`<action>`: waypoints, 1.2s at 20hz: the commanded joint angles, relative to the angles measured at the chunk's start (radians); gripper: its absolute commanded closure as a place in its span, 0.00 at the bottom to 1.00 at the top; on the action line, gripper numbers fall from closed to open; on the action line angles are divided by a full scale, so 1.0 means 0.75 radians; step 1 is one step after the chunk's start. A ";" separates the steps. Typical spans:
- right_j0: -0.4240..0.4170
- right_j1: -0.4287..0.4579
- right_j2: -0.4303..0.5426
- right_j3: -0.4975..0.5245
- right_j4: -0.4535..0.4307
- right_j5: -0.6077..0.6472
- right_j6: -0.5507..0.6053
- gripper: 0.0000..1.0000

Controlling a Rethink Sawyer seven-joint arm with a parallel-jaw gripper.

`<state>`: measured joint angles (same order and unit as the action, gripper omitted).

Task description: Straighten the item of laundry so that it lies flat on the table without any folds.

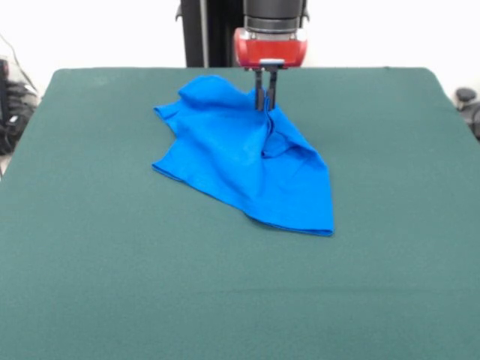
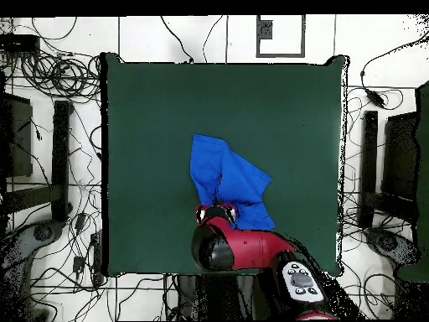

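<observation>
Front view: T-shirt (image 1: 244, 161) lies crumpled on the counter (image 1: 112, 262), toward the far middle, just below the arm; far smaller than the counter.
End effector (image 1: 265, 96): two dark fingers hang down close together, narrow gap, tips at the raised ridge of cloth on the shirt's far edge. Looks pinched on a fold of fabric, w/ cloth gathered up to the tips.
Shirt shape: roughly triangular heap; one lobe bunched toward far-left, a long flap running to a point at near-right. Folds and a tucked pocket just under the fingers; not flat yet.
Key relation: nearly all the shirt lies on the camera side of the end effector, away from the robot base. Long axis runs diagonal from far-left lobe to near-right tip. Grip point sits at the far edge, abt mid-width, so my guess is a pull back toward the base would drag the cloth out along its length.
Overhead view: shirt (image 2: 226, 180) sits centre of counter (image 2: 142, 109), slightly toward the base; red arm covers its near edge.
Single arm: no choice of side.
Hidden: overhead hides the fingers under the arm's wrist; sleeves and neck opening can't be made out in either view; layers under the top fold unknown.
Progress: early, several folds remain.
</observation>
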<state>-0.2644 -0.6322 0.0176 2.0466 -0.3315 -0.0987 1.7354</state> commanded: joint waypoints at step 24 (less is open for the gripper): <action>0.020 -0.045 0.079 0.066 0.047 0.050 0.233 1.00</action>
<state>-0.2640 -0.6514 0.0074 2.0543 -0.3317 -0.0987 1.7354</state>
